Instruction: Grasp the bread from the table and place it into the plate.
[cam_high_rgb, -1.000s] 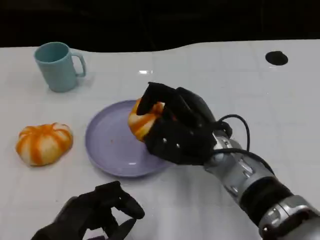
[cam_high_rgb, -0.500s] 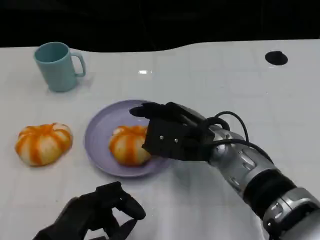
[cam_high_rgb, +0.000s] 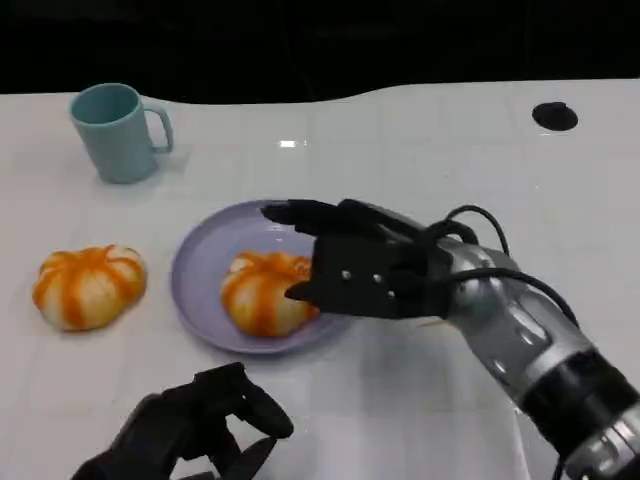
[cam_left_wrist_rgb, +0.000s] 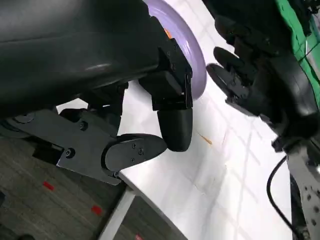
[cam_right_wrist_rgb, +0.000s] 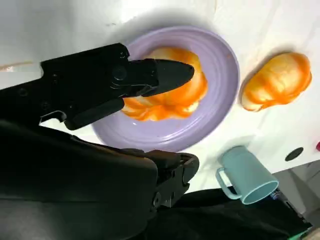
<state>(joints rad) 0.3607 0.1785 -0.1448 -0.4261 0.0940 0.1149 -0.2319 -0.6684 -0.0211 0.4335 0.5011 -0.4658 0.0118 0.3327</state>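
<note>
- Hand-wise, going left to right: the left hand (cam_high_rgb: 195, 425) sits low at the near edge of the bench (cam_high_rgb: 420, 140), fingers curled in with nothing in them, so clenched and not part of the job.
- Far left there's a second bun (cam_high_rgb: 88, 286) lying on the bench, well apart from the plate. A teal mug (cam_high_rgb: 118, 131) stands behind it, upright.
- The plate (cam_high_rgb: 200, 262) is mid-bench, and the bread (cam_high_rgb: 265, 291) is lying in it, a bit toward the right side. From the right wrist view it's sitting flat on the plate's floor, not hanging over the rim.
- The right hand (cam_high_rgb: 360, 265) is just beside the bread, over the plate's right edge, fingers (cam_right_wrist_rgb: 160, 72) spread and reaching across the top of it. Looks released to me, nothing grasped. Can't tell if a fingertip touches the crust.
- So my read: the placing step is basically done and this is the let-go moment.
- Next move should be pulling the right hand up and back to the right, clear of the rim, without nudging the bread or dragging the plate.
</note>
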